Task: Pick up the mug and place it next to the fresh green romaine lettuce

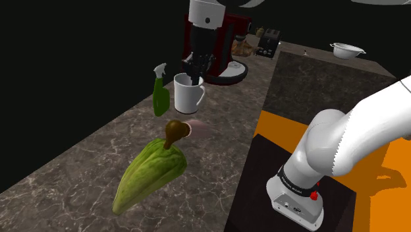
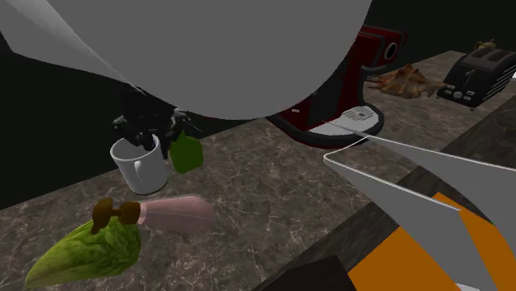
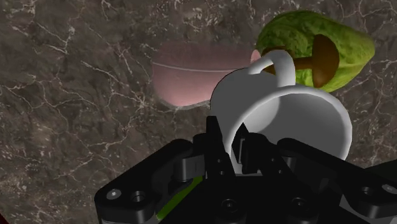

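The gripper [image 1: 193, 78] is clamped on the rim of the white mug [image 1: 188, 97], upper centre of the shoulder view. The green romaine lettuce [image 1: 150, 173] lies at lower left on the marbled counter [image 1: 72, 178], apart from the mug.

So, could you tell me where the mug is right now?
The white mug is upper-centre in the shoulder view, its rim clasped by the fingers, just right of the green spray bottle and beyond the lettuce.

Dim, evenly lit renders with faint shadows.
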Tool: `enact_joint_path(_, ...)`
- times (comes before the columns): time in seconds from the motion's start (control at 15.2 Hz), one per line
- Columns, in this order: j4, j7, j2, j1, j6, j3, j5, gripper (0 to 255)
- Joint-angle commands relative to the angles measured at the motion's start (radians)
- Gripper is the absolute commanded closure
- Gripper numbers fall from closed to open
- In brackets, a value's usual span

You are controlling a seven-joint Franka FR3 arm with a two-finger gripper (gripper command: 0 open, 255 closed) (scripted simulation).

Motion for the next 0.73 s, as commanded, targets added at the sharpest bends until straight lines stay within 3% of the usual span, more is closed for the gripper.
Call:
enact_joint_path(0.0,-0.011,0.048,-0.009,0.019,0.007,0.035,0.017,255)
enact_joint_path(0.66,0.01,0.289,-0.016,0.107,0.016,0.217,0.09,255)
